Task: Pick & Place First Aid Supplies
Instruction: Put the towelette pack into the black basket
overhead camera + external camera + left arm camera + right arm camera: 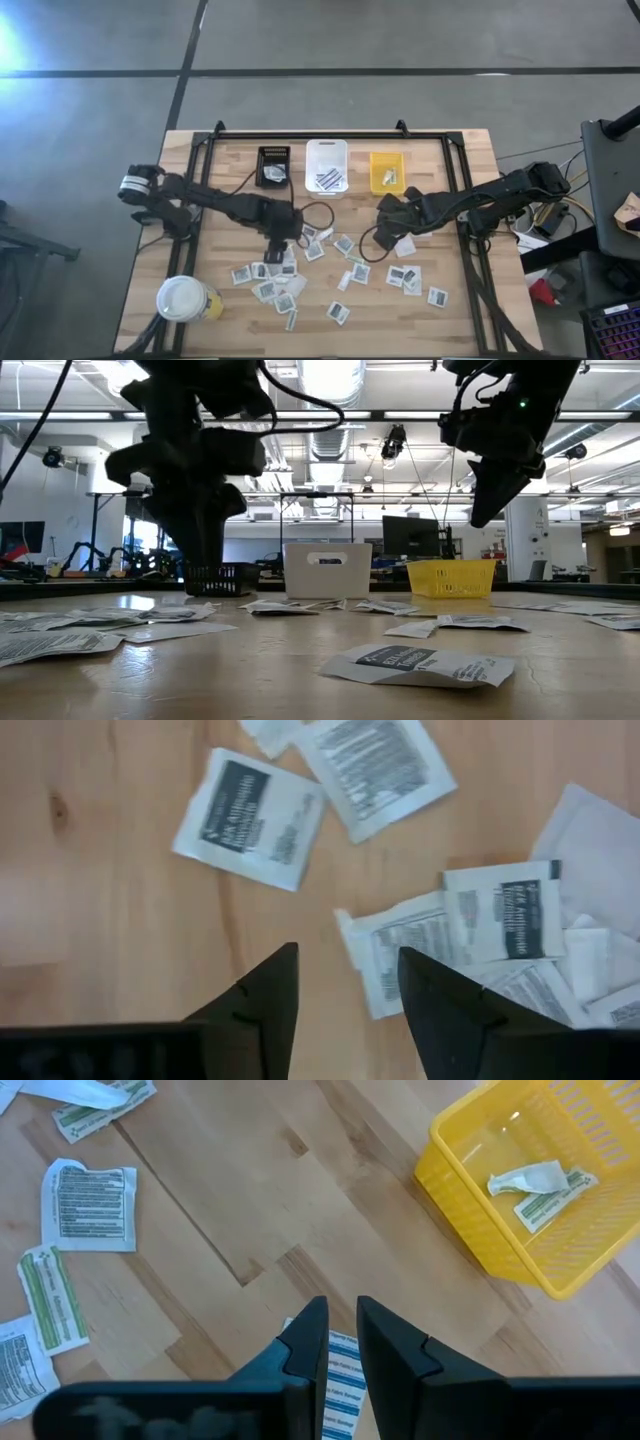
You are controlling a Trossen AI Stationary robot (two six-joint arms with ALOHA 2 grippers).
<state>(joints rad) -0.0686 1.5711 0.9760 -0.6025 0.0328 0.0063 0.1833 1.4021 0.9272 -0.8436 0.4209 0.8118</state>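
First aid supplies, small flat paper packets, lie scattered over the middle and near part of the wooden table. My left gripper hangs open over their left cluster. In the left wrist view its fingers stand apart above bare wood, with nothing between them. A printed white packet lies just beyond the fingers and a dark-patched one farther off. My right gripper hangs above the table right of centre, its fingers a narrow gap apart. A blue-striped packet lies on the table under them.
Three small bins stand in a row at the far side: black, white with blue-striped packets, and yellow with pale strips. A large white-lidded cup stands at the near left corner. A black frame borders the table.
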